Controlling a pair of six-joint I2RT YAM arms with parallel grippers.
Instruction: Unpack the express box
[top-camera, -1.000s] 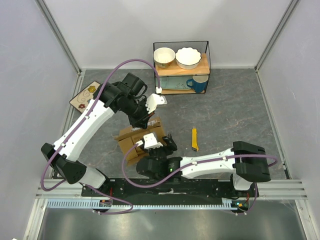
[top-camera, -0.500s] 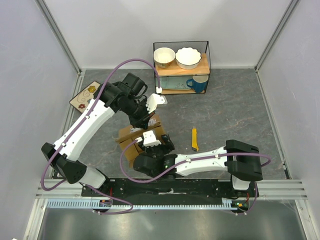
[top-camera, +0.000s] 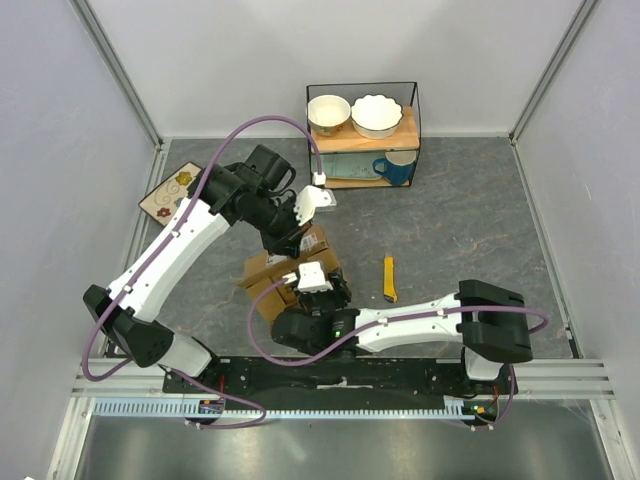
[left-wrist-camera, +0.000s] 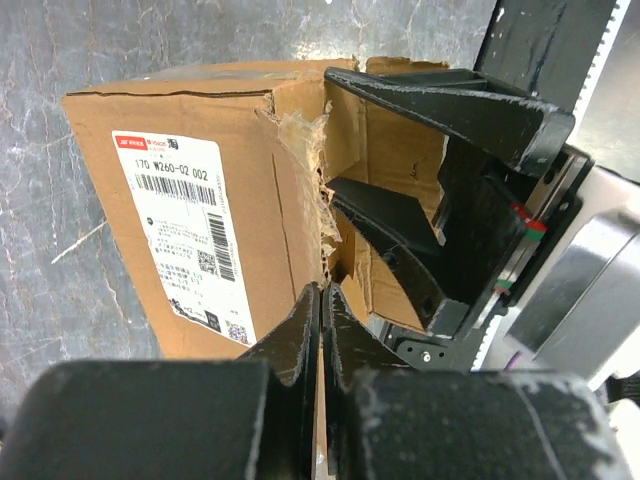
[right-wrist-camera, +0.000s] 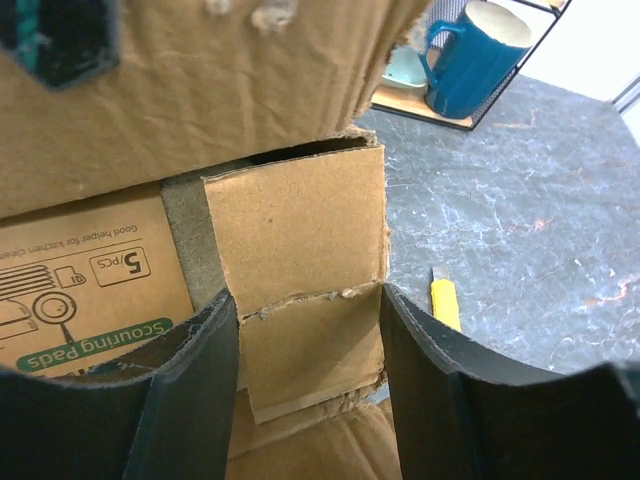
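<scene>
A: Where our two arms meet, near the front edge of the grey mottled table (top-camera: 470, 230), we've got the express box (top-camera: 265, 275): brown corrugated carton w/ a white barcode label (left-wrist-camera: 185, 235) on one side
B: Top edge looks rough to us, ragged fibres & bits of clear tape along it. L gripper?
A: L gripper (left-wrist-camera: 320, 310) is clenched at that ragged corner, flat black fingers pressed together on a thin sliver of the box's flap
B: & the R gripper (right-wrist-camera: 308, 298)?
A: Jaws apart, reaching into the opening. A creased, rough-edged inner flap shows btw. the two matte fingers; we can't tell if the pads press it
B: Inside we see a smaller printed cardboard pack (right-wrist-camera: 90, 280), "Scouring Pads"
A: Slim yellow knife (top-camera: 389, 278) lies flat on the table right of the box, not touching it; glossy blue mug (right-wrist-camera: 465, 55) stands at the back
</scene>
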